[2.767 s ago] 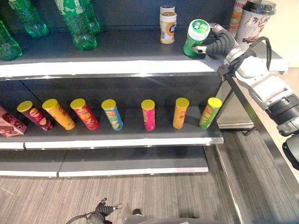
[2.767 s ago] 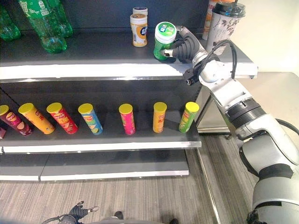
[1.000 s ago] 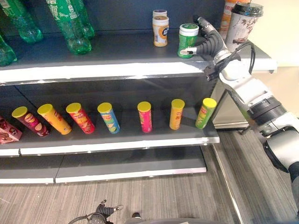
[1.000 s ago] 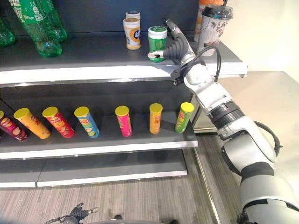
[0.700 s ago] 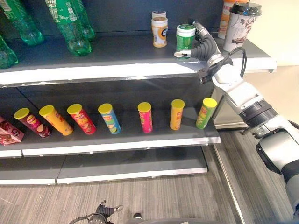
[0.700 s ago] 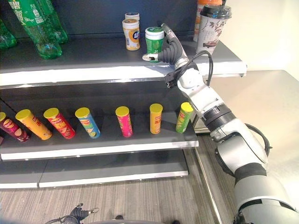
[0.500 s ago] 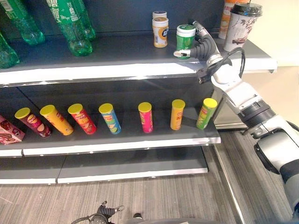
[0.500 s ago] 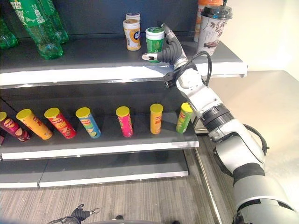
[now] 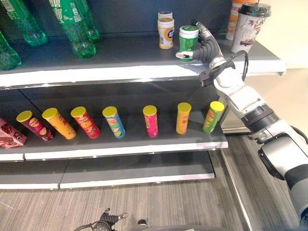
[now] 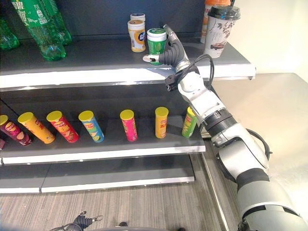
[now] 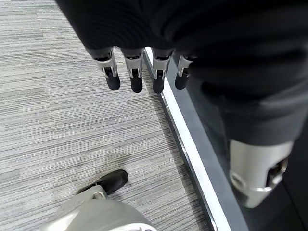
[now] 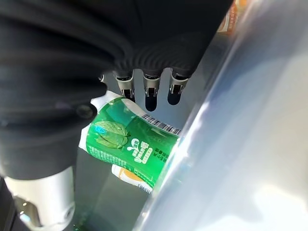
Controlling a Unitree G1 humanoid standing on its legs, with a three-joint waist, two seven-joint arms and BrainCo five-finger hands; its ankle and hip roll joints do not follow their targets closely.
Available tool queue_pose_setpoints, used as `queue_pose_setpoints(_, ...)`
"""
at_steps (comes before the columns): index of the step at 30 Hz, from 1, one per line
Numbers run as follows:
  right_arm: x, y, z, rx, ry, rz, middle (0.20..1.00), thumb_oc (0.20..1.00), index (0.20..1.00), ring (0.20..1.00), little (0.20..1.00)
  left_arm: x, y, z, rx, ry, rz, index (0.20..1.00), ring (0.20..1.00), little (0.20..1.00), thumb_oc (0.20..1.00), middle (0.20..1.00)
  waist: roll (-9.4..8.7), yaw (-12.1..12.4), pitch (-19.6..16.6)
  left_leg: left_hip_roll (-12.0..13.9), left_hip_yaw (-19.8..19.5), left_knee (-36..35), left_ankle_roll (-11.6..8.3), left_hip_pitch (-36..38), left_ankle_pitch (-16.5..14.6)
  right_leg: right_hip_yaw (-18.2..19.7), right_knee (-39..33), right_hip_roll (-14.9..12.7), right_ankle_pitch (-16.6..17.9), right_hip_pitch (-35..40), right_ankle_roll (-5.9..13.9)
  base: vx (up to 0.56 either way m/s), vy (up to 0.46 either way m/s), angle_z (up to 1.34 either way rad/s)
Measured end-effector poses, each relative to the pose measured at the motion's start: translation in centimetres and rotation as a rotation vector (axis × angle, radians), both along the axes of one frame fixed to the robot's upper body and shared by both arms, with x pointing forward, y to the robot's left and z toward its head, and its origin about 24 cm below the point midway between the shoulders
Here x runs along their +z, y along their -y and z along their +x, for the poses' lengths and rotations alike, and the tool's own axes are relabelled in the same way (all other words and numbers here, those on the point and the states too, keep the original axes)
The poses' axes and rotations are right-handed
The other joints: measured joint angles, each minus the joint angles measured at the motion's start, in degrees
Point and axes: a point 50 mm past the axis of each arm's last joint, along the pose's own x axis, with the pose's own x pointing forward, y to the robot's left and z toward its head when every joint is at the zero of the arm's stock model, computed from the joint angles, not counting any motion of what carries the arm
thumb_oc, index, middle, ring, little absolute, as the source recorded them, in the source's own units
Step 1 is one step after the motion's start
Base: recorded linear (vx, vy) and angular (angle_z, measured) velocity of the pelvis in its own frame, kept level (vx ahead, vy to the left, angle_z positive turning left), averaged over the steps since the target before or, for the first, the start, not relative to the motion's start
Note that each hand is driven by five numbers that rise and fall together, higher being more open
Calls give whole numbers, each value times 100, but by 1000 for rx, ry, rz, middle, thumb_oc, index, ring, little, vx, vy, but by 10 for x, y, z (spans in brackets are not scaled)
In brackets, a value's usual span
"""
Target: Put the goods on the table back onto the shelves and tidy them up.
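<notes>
Dark shelving [image 9: 120, 57] held a green jar [image 9: 187, 39] upright on its top board, just beside two tan jars [image 9: 166, 26]. Against the green jar lay the right hand [image 9: 204, 47], fingers straight, not clamped. Over grey flooring [image 11: 57, 125] hung the left hand [image 11: 139, 77], fingers relaxed and empty.

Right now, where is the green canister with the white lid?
The green canister stands upright on the top shelf, just right of two tan jars, with the open right hand beside it.

Bright even light from above. Glare along top shelf [image 9: 120, 72] front edge. Lower shelf recess shadowed. Right wrist view: shelf edge close, blurred, washed pale.
</notes>
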Motion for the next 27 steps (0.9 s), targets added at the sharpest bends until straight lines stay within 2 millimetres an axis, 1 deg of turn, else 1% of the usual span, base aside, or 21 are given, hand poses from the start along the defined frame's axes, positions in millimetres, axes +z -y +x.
queue_pose_setpoints(11, 0, -7, -1, 15, 0, 29, 1000, 1000, 1000, 1000, 1000, 0, 0, 1, 1, 2, 4, 1000, 1000, 1000, 1000, 1000, 34, 97, 4, -9, -8, 0, 0, -13, 0, -8, 0, -4, -1, -8, 1, 0, 0, 0)
queue_pose_setpoints(27, 0, -12, -1, 22, 7, 25, 1000, 1000, 1000, 1000, 1000, 0, 0, 0, 10, 4, 13, 1000, 1000, 1000, 1000, 1000, 35, 128, 6, -18, -17, 0, 0, -29, 0, -18, 0, -3, -2, -15, 3, 0, 0, 0)
